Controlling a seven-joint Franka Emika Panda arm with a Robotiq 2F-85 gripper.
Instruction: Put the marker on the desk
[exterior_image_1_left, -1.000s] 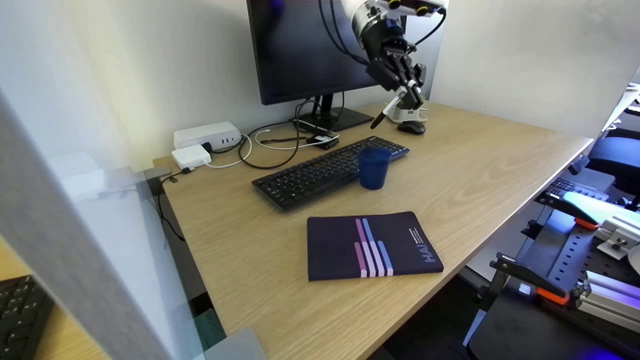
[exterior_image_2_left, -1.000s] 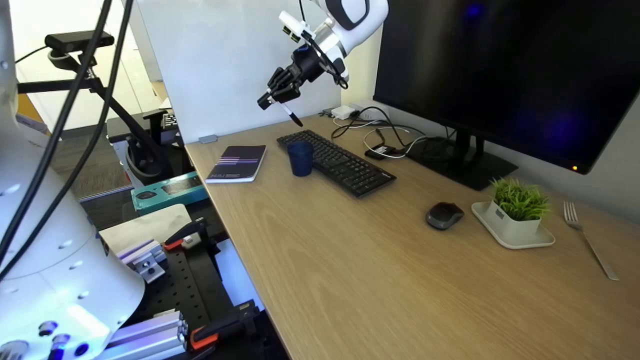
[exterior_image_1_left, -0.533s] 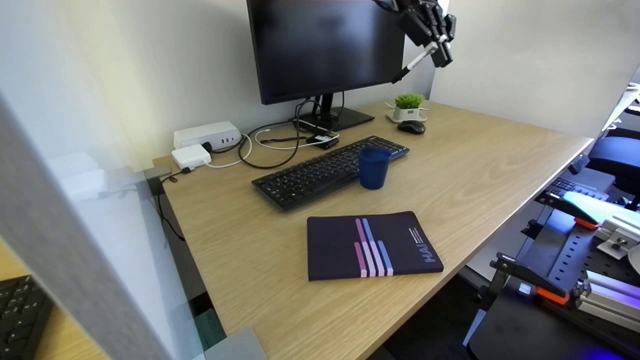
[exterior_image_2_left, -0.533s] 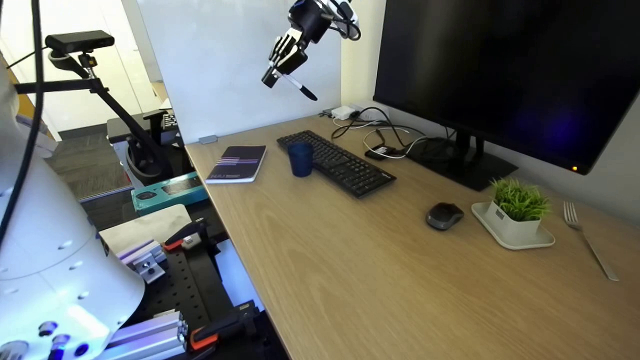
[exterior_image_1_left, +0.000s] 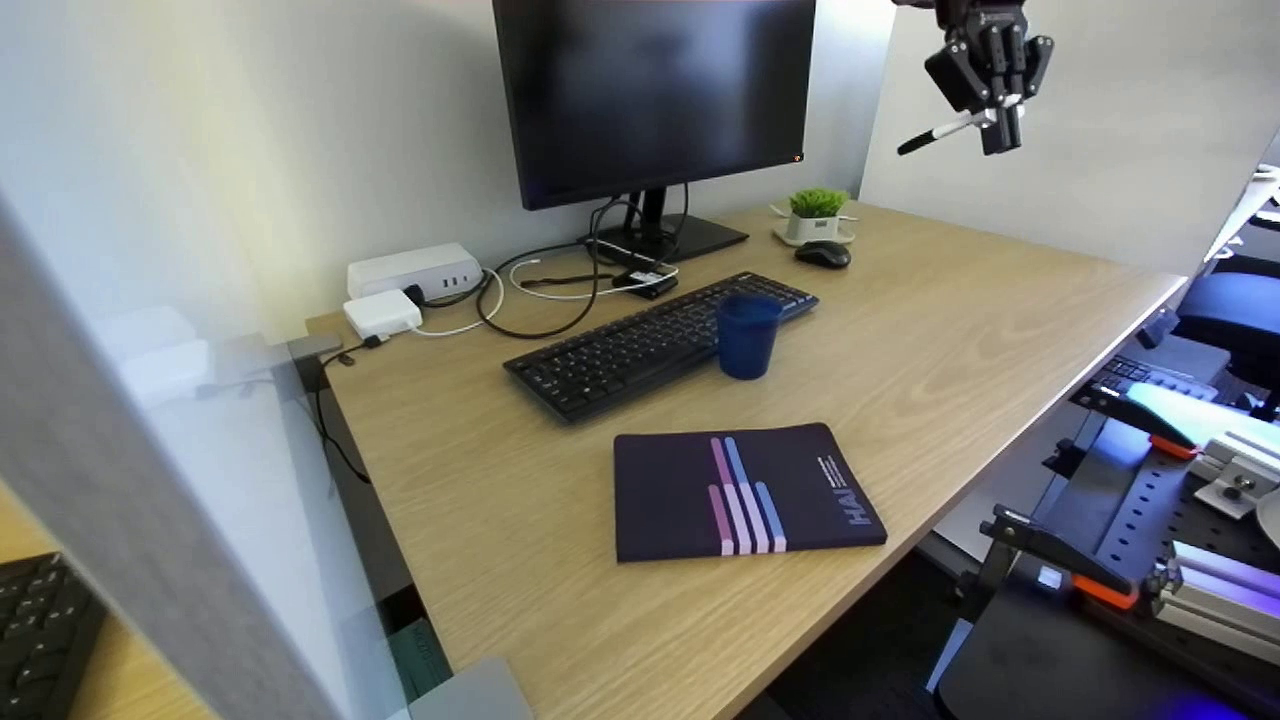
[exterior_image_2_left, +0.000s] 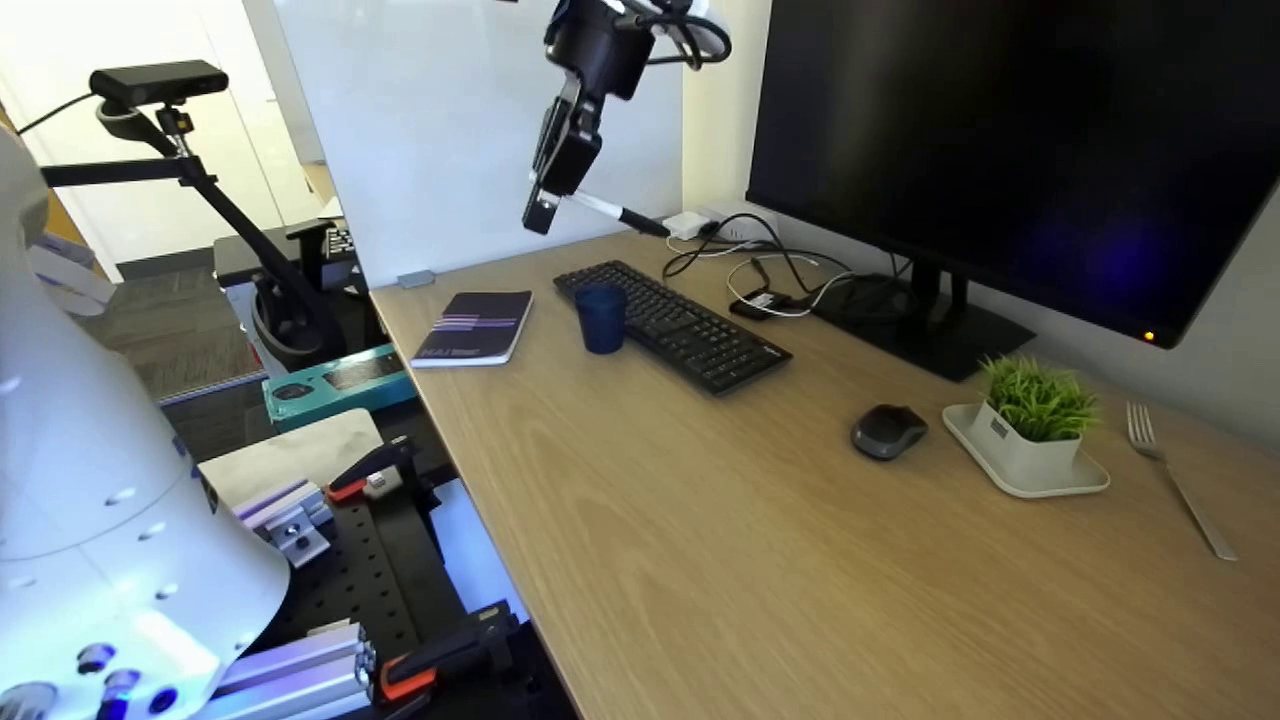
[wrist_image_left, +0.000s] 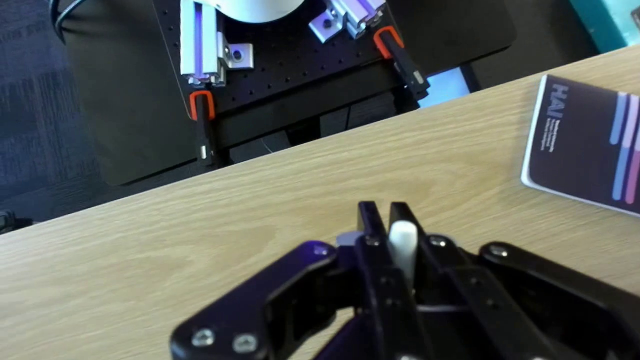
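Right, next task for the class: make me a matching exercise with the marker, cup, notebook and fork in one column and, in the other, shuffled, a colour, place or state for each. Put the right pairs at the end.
Column 1
1. marker
2. cup
3. notebook
4. fork

Column 2
A. dark, with coloured stripes
B. silver-grey, lying beside the potted plant
C. blue, standing by the keyboard
D. held in the pincer, above the desk

Pairs: 1-D, 2-C, 3-A, 4-B
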